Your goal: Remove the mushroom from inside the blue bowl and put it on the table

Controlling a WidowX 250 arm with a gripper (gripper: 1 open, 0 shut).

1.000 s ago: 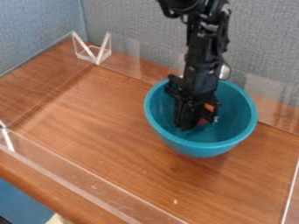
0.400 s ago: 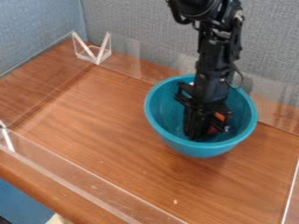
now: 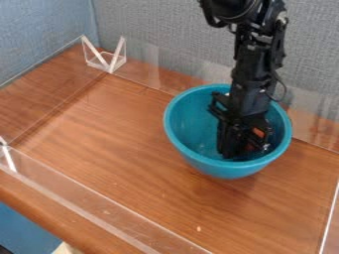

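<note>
Fingers pressed together, the gripper [image 3: 240, 145] reaches straight down into the blue bowl [image 3: 185, 121], its black tips low against the inner wall on the side nearest the right edge of the table [image 3: 93, 129]. A small reddish patch beside the tips appears to be the mushroom [image 3: 265, 134]; most of it is hidden by the dark hardware, so whether the closed fingers are actually clamped on it cannot be told from this view. The vertical approach looks chosen to suit the bowl's depth: a plunge from above clears the rim where a slanted reach would strike it. The bowl sits toward the back right of the wood-grain surface, close to the low clear acrylic walls [image 3: 311, 109] that edge the table, and that barrier leaves little room to set anything down on that side. A folded clear stand [image 3: 103, 54] rests at the far left corner, well apart from the work. The broad stretch of bare wood to the left and front of the bowl seems the likeliest landing spot, provided the lift first clears the rim.
</note>
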